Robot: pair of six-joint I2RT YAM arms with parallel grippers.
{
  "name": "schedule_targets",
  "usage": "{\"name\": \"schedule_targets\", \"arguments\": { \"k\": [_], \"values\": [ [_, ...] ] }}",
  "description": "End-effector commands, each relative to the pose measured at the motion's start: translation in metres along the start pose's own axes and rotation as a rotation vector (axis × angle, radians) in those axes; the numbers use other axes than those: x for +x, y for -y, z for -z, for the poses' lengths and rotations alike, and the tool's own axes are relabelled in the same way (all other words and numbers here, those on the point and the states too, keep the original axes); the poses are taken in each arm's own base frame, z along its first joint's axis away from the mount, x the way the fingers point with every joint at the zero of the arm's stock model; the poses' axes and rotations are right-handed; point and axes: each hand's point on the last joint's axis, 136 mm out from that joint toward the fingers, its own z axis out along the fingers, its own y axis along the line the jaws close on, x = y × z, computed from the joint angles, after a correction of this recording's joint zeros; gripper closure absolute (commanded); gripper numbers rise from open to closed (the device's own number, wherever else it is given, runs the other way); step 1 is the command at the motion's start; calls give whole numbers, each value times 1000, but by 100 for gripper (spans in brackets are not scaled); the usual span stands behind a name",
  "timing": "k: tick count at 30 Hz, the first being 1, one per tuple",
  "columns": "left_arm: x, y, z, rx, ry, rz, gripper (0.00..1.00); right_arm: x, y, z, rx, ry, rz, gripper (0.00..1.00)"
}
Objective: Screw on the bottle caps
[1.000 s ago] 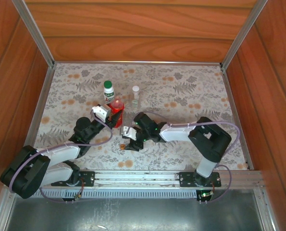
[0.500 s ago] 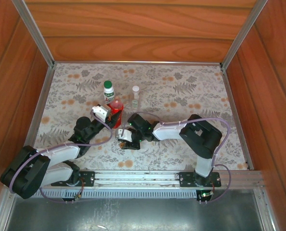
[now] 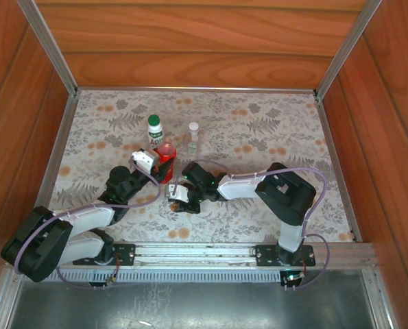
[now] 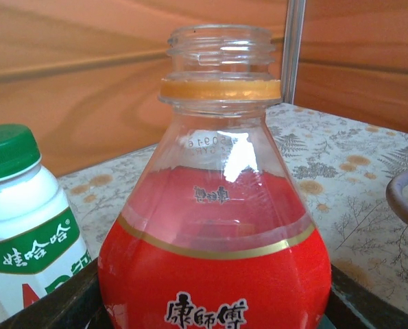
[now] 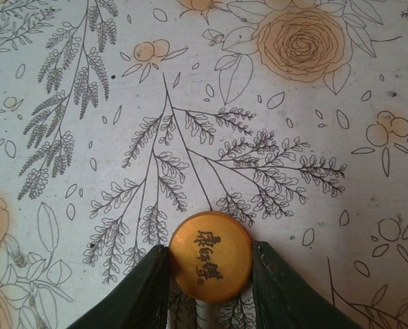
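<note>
The left claw (image 3: 161,166) is clamped on the upper body of the red bottle (image 4: 214,274), which stands upright left of centre on the table (image 3: 279,130). The grip looks meant to brace the bottle against the twist to come, since its threaded neck is open and bare above the orange collar ring. The orange cap (image 5: 210,264) lies flat on the flowered mat, printed top up, a little nearer than the bottle and slightly to its right. The right claw (image 5: 209,284) has a finger pressed to each side of the cap, so it is gripped by the rim (the cap appears not yet lifted off the mat). Holding it by the rim leaves the underside free to meet the neck. Just beyond the red bottle, the white bottle (image 4: 32,226) already wears its green cap (image 4: 8,147). To its right, the clear bottle (image 3: 193,142) carries its white cap (image 3: 193,127), so this seems the last cap to fit.
</note>
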Motion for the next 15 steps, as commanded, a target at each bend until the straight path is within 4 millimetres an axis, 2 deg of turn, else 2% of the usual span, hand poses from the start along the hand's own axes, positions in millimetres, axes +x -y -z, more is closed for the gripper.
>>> {"name": "schedule_targets", "arguments": {
  "k": [1,7,10,11,15],
  "values": [
    [-4,3,-2,27,9,-9,39,9,0,5,40,-49,-25,67],
    [-5,14,-9,99,7,5,39,28,17,30,163,-20,-166,67],
    [-7,21,-14,142,11,16,39,51,27,44,228,-23,-284,67],
    [-8,23,-16,155,18,18,39,51,31,56,268,-3,-310,67],
    [-13,30,-23,198,54,32,39,85,45,81,395,-4,-514,69]
  ]
}}
